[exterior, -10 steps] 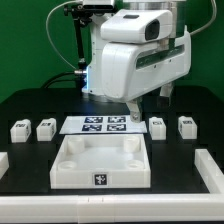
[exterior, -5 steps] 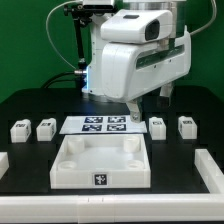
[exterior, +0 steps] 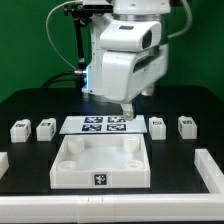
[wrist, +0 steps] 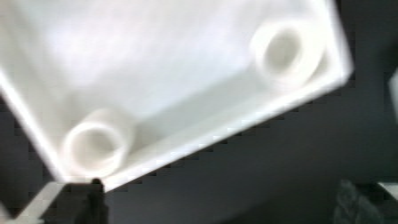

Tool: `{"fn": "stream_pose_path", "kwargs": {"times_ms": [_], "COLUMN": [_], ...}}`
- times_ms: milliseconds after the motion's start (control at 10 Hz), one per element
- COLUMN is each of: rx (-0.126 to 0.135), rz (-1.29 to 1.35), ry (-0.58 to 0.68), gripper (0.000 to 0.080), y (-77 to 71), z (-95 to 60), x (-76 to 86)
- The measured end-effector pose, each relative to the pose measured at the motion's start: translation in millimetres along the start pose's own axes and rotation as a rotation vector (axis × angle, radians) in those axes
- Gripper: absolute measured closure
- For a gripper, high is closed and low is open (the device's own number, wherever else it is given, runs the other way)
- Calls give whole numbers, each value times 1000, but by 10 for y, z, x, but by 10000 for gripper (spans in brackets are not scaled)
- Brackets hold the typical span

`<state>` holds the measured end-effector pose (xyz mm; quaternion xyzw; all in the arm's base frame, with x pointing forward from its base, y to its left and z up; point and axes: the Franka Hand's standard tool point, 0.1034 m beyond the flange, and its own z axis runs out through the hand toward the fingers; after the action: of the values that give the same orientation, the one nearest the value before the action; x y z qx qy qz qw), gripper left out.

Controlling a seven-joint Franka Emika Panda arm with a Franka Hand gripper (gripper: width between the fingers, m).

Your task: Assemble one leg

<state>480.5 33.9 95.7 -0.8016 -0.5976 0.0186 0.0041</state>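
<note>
Four small white legs with tags stand on the black table: two at the exterior view's left (exterior: 19, 129) (exterior: 46, 127) and two at its right (exterior: 156, 125) (exterior: 186, 125). The large white square panel (exterior: 100, 160) with round corner sockets lies in front of them. My gripper (exterior: 128, 113) hangs low over the marker board (exterior: 100, 125), behind the panel and left of the nearer right leg. It is open and empty. In the wrist view the panel (wrist: 178, 80) covers the upper left with two sockets showing, and my gripper (wrist: 222, 205) is over dark table beside its edge. No leg shows clearly there.
A white rail (exterior: 110, 207) runs along the table's front edge. White blocks sit at the exterior view's left edge (exterior: 4, 161) and right edge (exterior: 211, 170). The arm's white body (exterior: 125, 55) hides the table behind the marker board.
The arm has swung toward the exterior view's left and turned, carrying the gripper a little left over the marker board. The legs and panel have not moved.
</note>
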Motion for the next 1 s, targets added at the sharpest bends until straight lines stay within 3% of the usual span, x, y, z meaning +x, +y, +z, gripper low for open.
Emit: {"fn": "stream_pose_path", "kwargs": {"times_ms": [100,200,300,700,800,1000], "rx": [-2,-2,-18,-3,2,-13], "rz": [-75,-202,-273,-237,-233,-242], "ry": [4,8,20,40,43,47], "gripper": [149,149,149,149,149,149], "y": [-206,-312,-303,-151,-165,-172], "z": [114,225,335,762,863,891], "x": [-114,-205,-298,-621,-617,-572]}}
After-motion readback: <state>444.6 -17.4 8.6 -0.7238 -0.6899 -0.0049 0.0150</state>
